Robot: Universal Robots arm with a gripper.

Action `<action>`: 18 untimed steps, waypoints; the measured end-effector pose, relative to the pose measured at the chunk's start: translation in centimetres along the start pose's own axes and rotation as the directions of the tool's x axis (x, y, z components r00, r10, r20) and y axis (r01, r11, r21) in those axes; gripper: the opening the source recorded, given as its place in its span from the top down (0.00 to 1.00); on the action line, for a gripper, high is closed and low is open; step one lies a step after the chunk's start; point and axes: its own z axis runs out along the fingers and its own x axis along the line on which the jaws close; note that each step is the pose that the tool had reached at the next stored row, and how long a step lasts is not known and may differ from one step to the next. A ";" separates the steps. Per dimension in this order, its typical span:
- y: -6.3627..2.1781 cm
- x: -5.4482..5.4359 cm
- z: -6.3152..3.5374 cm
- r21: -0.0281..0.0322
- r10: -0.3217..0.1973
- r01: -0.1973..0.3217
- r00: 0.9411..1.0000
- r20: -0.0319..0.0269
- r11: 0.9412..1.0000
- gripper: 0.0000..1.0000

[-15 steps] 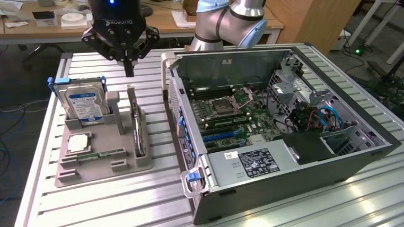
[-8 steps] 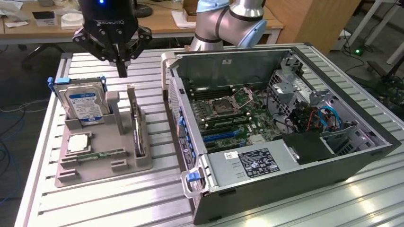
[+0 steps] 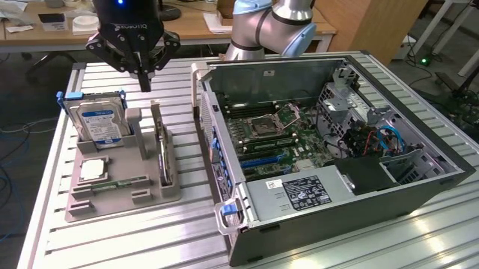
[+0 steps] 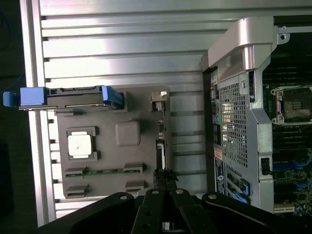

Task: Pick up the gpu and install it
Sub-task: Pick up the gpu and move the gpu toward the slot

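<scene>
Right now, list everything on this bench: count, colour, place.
gpu: one, dark with a silver bracket, on edge in the holder slot nearest the case.
hard drive: one, silver with a blue-white label and blue rails, upright at the holder's far end.
processor chip: one, silver, flat in a holder pocket.
memory stick: one, green, lying in a holder groove.
holder: one, grey, on the table at the exterior view's left.
computer case: one, black and grey, side open, at the exterior view's right.
table: one, silver, slatted.
arm: one, silver-grey, behind the case.
gripper: one, black, shut, empty, above the holder.
</scene>
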 end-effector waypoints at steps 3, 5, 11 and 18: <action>0.00 0.0 0.00 0.000 0.000 0.000 1.000 0.000 1.000 0.89; 0.00 0.0 0.00 0.000 0.000 0.000 1.000 0.000 1.000 0.89; 0.00 0.0 0.00 0.000 0.000 0.000 1.000 0.000 1.000 0.71; 0.00 0.0 0.01 0.000 0.000 0.000 1.000 0.000 1.000 0.42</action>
